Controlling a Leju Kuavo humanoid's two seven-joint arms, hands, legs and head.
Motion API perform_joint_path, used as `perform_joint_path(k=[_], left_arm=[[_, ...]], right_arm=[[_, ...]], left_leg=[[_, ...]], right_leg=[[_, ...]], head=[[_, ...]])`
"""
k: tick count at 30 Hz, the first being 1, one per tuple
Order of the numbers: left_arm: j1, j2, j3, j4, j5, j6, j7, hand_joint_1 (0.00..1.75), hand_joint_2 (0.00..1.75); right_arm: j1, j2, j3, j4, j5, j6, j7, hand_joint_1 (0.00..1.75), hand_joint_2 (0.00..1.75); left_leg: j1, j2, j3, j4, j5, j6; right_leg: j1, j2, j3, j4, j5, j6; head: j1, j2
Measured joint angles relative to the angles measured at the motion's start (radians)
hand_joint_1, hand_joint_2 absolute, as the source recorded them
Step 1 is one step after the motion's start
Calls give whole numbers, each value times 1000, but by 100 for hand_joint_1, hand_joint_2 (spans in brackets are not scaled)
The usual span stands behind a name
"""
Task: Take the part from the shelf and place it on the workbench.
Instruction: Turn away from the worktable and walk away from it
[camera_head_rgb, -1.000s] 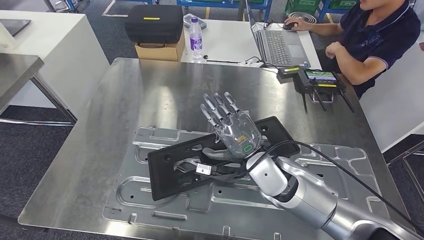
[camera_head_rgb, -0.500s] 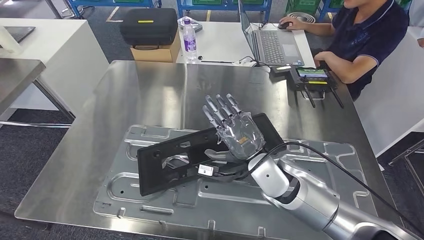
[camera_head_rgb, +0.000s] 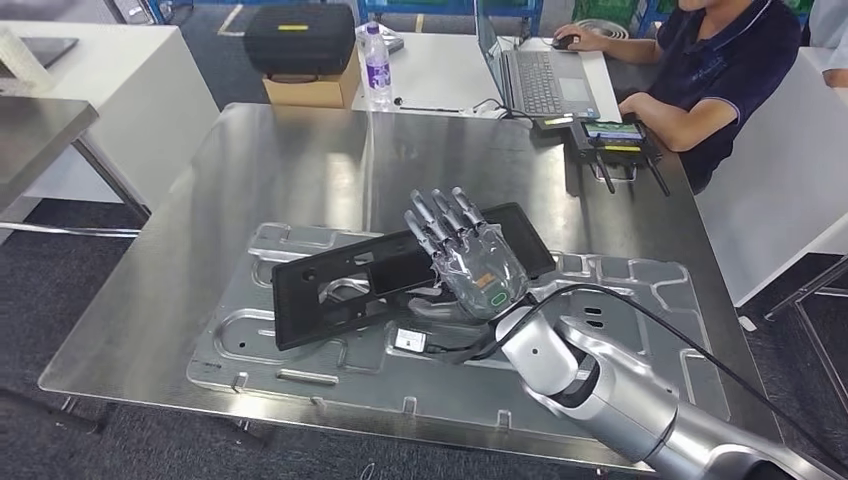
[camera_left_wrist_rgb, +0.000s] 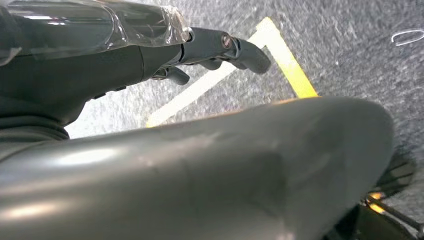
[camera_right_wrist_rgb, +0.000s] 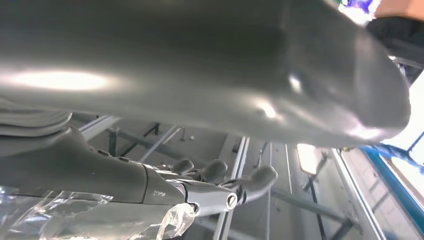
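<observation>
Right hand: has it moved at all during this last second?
Yes. Against the stamped metal sheet, the right hand has drawn back slightly toward the robot, across the black part.

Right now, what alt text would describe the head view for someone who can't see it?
A silver robot arm's right hand, fingers spread, is held in the air in front of a flat black plastic frame lying on a stamped metal panel atop a steel workbench. Behind, a seated person uses a laptop.
</observation>
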Motion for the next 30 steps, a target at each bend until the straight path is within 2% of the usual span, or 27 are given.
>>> perform_joint_path(k=[1,2,3,4,6,7,8,9,10,11,12,13,14,15,17,18,19,20,22,23,24,25,26,27,28,29,30], left_arm=[[-2,-1,0,0,0,0,0,0,0],[-3,-1,0,0,0,0,0,0,0],[-4,-2,0,0,0,0,0,0,0],[-5,-2,0,0,0,-1,1,0,0],[-6,-4,0,-1,0,-1,1,0,0],[-6,-5,0,-1,0,-1,1,0,0],[-6,-6,0,-1,0,-1,1,0,0],[-6,-7,0,-1,0,-1,1,0,0],[-6,-7,0,-1,0,-1,1,0,0],[-7,-8,0,-1,0,-1,1,0,0],[-7,-7,0,-1,0,-1,1,0,0],[-8,-8,0,-1,0,-2,1,0,0],[-10,-8,0,-1,0,-2,2,0,0],[-11,-8,0,-1,0,-3,2,0,0],[-9,-8,0,-1,0,-6,3,0,0],[-6,-8,0,-1,0,-7,3,0,0],[-3,-8,0,-1,0,-8,3,0,0],[-1,-8,0,-1,0,-9,3,0,0],[2,-8,0,-1,0,-10,2,0,0],[2,-8,0,-1,0,-10,2,0,0],[3,-8,0,-1,1,-11,2,0,0],[4,-8,0,-1,1,-11,2,0,0],[4,-8,0,0,2,-11,1,0,0],[4,-8,0,0,2,-11,1,0,0],[3,-7,0,0,3,-11,0,0,0],[1,-5,1,0,3,-11,-1,0,0],[0,-4,1,0,3,-11,-2,0,0]], right_arm=[[-2,0,0,0,0,0,-1,0,0],[-4,-1,0,0,0,0,-3,0,0],[-6,-2,-1,0,0,0,-4,0,0],[-6,-3,-1,0,0,0,-4,0,0],[-7,-5,-2,0,0,1,-5,0,0],[-6,-6,-2,0,0,1,-5,0,0],[-6,-7,-2,0,-1,1,-5,0,0],[-6,-7,-2,0,-1,1,-5,0,0],[-6,-7,-2,0,-1,1,-5,0,0],[-7,-8,-2,0,-1,1,-6,0,0],[-10,-8,-2,0,-2,1,-6,0,0],[-14,-8,-3,0,-2,1,-6,0,0],[-17,-9,-4,0,-3,1,-7,0,0],[-20,-9,-5,0,-3,2,-8,0,0],[-20,-9,-6,0,-5,3,-10,0,0],[-21,-10,-6,0,-6,3,-11,0,0],[-22,-10,-6,1,-7,3,-11,0,0],[-24,-10,-6,1,-9,3,-11,0,0],[-25,-10,-6,1,-12,2,-12,0,0],[-25,-10,-5,1,-13,1,-12,0,0],[-25,-10,-5,1,-14,0,-12,0,0],[-25,-9,-5,1,-14,-1,-12,0,0],[-25,-9,-5,1,-15,-3,-12,0,0],[-26,-9,-5,1,-16,-4,-12,0,0],[-28,-7,-5,1,-17,-6,-12,0,0],[-30,-6,-5,1,-19,-7,-11,0,0],[-31,-5,-4,1,-21,-8,-11,0,0]], left_leg=[[0,0,-6,-2,9,2],[3,2,-13,-4,17,6],[6,3,-22,-7,29,13],[9,5,-34,-8,41,19],[11,6,-60,-7,63,25],[12,7,-74,-6,73,24],[13,7,-88,-5,84,22],[15,8,-100,-4,93,20],[17,8,-112,-2,101,16],[19,8,-122,2,108,11],[19,8,-132,8,113,5],[19,7,-141,14,117,-1],[17,7,-148,19,123,-7],[17,6,-154,21,130,-13],[21,6,-163,24,140,-23],[24,5,-171,35,128,-28],[26,5,-184,64,99,-32],[28,4,-202,114,55,-36],[27,4,-245,256,-40,-41],[27,4,-258,316,-68,-41],[26,4,-258,349,-74,-38],[23,4,-239,344,-60,-32],[19,3,-202,302,-33,-24],[13,3,-148,230,-5,-13],[8,3,-90,143,7,-1],[2,3,-45,72,12,7],[-2,2,-17,24,10,11]], right_leg=[[-1,0,-2,-2,6,5],[-2,0,-9,4,-1,9],[-3,0,-21,24,-27,13],[-4,0,-37,64,-70,17],[-7,-1,-76,197,-176,24],[-8,-1,-88,263,-207,28],[-9,-1,-89,306,-214,32],[-11,-2,-73,317,-198,36],[-14,-2,-39,290,-171,39],[-19,-2,12,231,-145,43],[-22,-2,69,155,-137,48],[-22,-1,115,87,-140,48],[-22,0,144,38,-150,45],[-19,1,153,15,-158,38],[-15,-1,142,10,-151,19],[-14,-3,134,10,-143,9],[-14,-5,125,10,-134,-1],[-14,-6,113,9,-124,-8],[-10,-6,88,10,-105,-15],[-7,-6,74,10,-96,-17],[-4,-6,61,11,-86,-18],[-2,-6,49,11,-77,-18],[1,-6,39,11,-68,-18],[2,-7,31,11,-60,-18],[4,-7,24,11,-52,-16],[5,-7,20,10,-44,-13],[4,-7,18,9,-36,-10]], head=[[0,0],[0,0],[0,0],[1,0],[2,0],[2,0],[2,0],[2,0],[2,0],[2,0],[2,0],[3,0],[3,0],[3,0],[2,0],[2,0],[1,0],[1,0],[0,0],[0,0],[0,0],[0,0],[0,0],[0,0],[0,0],[0,0],[1,0]])
